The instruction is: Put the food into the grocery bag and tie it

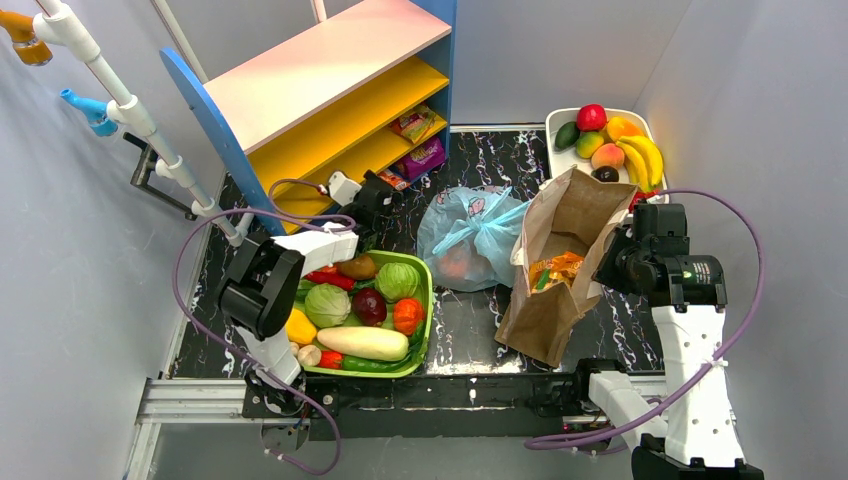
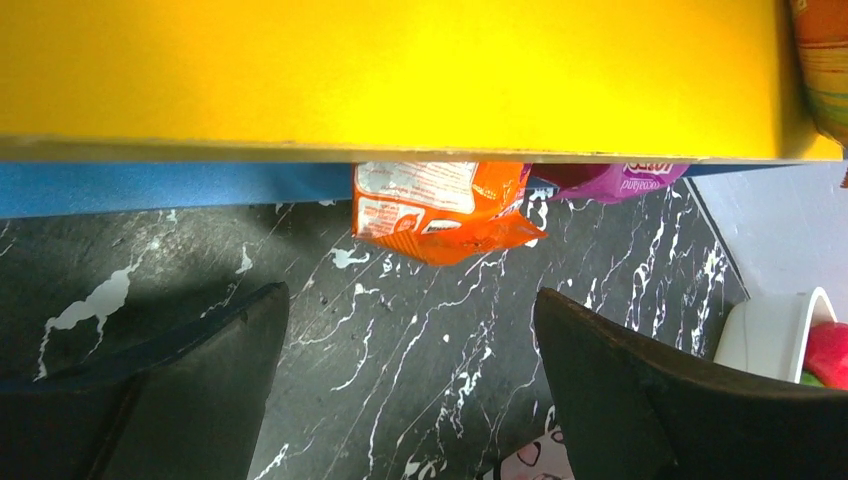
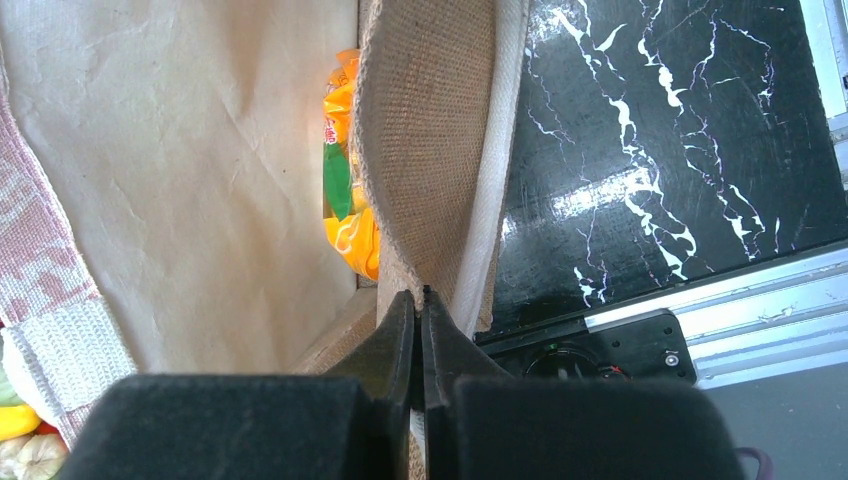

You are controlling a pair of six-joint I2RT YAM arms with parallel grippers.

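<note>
The light-blue grocery bag [image 1: 470,235] sits on the black marbled bench [image 1: 470,325] near the middle, between the green basket [image 1: 425,300] on its left and the brown bag [image 1: 565,265] on its right. Its handles are drawn together on top in what looks like a knot, and an orange fruit [image 1: 455,263] shows dimly through its thin wall. The brown bag leans against the grocery bag's right side, touching it, with its mouth open and an orange snack packet [image 3: 345,190] lying inside. The right tool [image 3: 418,297] is pinched tight on that bag's rim; from the wrist both fingers press flat together over the coarse woven edge and its pale lining. The left tool [image 2: 408,310] is at the foot of the shelf unit [image 1: 330,70] with its fingers spread wide and nothing between them. It faces an orange packet [image 2: 440,215] and a purple packet [image 2: 620,180] that poke out from under the yellow shelf board. The basket holds a cabbage [image 1: 398,281], a long white radish [image 1: 362,343] and other vegetables, and the left arm reaches across its far-left corner. A white tray [image 1: 556,120] of fruit stands at the far right corner, just behind the brown bag — close to the grocery bag
</note>
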